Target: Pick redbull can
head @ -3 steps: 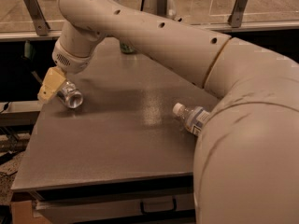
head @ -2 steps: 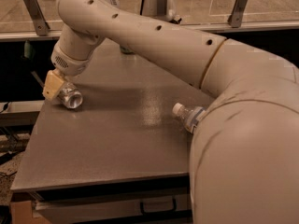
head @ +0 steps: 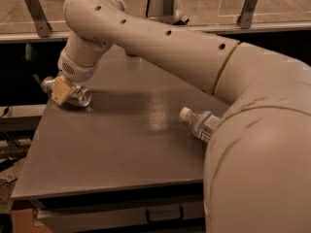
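Observation:
The redbull can (head: 80, 95), slim and silver with a round shiny end, lies on its side near the far left edge of the grey table (head: 121, 149). My gripper (head: 61, 90) is down at the can, with its tan tip in front of the can's middle. Parts of the can show on both sides of the tip. The can rests on the table. My arm (head: 160, 42) reaches across from the right and fills the right side of the view.
A clear plastic bottle with a white cap (head: 199, 123) lies on the table at the right, partly hidden by my arm. The table's left edge (head: 36, 130) is close to the can. A drawer handle (head: 163, 212) sits under the front edge.
My gripper has moved down and is now over the can's middle. The can has shifted a little right and back; the bottle lies where it was.

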You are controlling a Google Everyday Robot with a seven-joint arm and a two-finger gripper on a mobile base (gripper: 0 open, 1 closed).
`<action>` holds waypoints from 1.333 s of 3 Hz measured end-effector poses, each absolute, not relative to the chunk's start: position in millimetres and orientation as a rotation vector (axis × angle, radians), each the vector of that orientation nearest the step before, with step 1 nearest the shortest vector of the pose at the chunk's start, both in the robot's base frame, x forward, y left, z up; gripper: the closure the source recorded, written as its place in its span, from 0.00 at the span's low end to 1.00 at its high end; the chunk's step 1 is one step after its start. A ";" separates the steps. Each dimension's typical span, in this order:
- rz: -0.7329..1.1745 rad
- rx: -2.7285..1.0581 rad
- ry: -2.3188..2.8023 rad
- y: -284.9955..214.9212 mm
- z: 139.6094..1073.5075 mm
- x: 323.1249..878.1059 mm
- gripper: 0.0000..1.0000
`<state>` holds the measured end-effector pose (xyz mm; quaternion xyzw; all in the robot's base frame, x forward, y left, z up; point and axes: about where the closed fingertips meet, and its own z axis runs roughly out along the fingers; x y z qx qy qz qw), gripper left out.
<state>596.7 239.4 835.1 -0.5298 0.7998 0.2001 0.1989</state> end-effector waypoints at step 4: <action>0.693 -1.445 1.847 116.5 923.4 609.2 1.00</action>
